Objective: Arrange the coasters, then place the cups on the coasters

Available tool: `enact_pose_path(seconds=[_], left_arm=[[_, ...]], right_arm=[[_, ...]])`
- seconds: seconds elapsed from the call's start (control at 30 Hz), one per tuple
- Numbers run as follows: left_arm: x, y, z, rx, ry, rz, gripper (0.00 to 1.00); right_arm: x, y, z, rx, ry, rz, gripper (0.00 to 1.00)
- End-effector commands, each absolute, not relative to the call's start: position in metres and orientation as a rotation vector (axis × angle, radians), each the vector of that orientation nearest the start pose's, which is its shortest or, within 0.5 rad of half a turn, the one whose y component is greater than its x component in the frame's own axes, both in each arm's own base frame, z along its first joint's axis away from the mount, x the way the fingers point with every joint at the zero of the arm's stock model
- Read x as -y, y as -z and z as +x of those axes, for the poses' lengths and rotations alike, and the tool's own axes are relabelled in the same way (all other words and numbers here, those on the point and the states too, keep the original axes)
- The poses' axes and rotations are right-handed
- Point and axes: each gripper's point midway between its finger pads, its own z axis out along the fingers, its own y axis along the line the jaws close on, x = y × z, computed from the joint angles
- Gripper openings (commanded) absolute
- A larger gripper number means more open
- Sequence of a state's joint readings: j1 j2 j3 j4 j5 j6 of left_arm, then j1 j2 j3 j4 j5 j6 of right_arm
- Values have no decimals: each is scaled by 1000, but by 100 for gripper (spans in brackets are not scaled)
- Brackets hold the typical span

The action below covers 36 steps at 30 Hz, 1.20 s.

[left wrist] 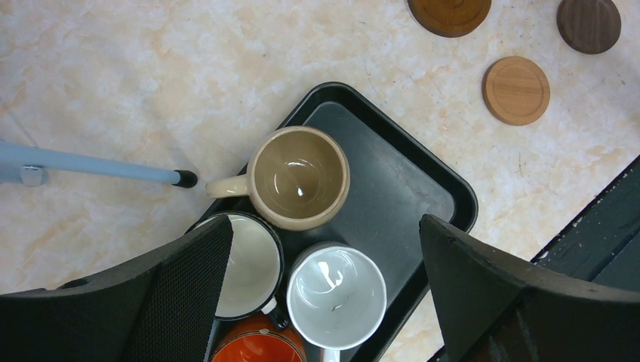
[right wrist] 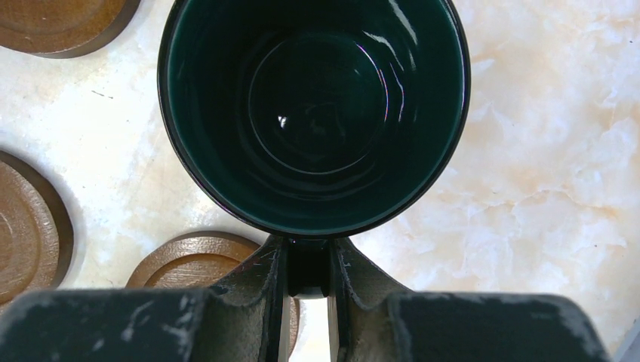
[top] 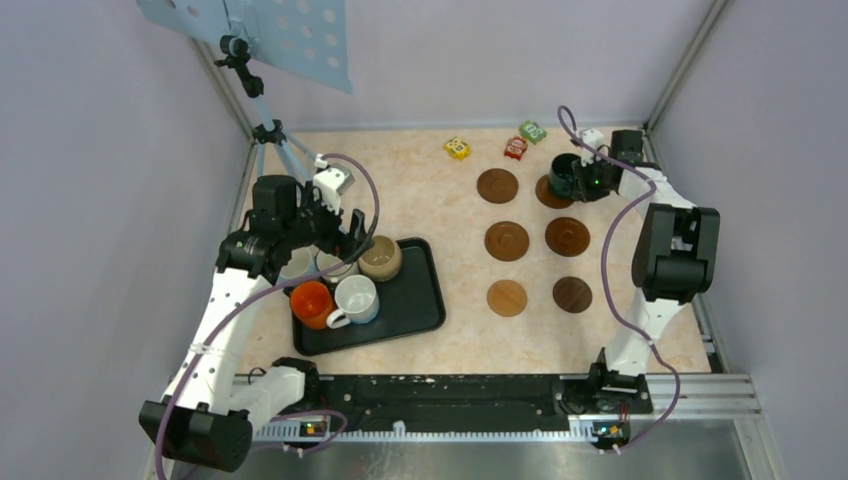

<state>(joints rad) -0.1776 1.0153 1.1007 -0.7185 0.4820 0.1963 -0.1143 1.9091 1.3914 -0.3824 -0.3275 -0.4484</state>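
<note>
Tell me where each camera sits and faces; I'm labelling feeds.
Top external: above and behind the arms, looking down on the table; both arms show.
Left wrist: above the black tray of mugs, looking down; left gripper open.
Right wrist: looking down into the dark green mug; right gripper shut on its handle.
Shared: top and left wrist both show the tray.

Marbled table (top: 420,190) bears black tray (top: 415,290), brown coasters (top: 507,240), three small blocks (top: 516,148).
</note>
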Motion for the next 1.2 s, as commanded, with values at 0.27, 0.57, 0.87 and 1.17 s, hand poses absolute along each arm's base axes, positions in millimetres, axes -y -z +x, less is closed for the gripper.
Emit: enact_pose_path(seconds=[0.27, 0.57, 0.87, 1.17], left_arm=[[125, -253, 271, -2023, 528, 668, 99], [124, -254, 271, -2023, 527, 664, 99], [124, -254, 271, -2025, 527, 663, 99], [120, -244, 274, -2068, 500, 695, 99]], right_arm=[[6, -106, 499, -2209, -179, -608, 0], [9, -95, 496, -2240, -167, -612, 15], [6, -107, 490, -2234, -177, -619, 50], [-1, -168, 484, -2162, -195, -607, 68]])
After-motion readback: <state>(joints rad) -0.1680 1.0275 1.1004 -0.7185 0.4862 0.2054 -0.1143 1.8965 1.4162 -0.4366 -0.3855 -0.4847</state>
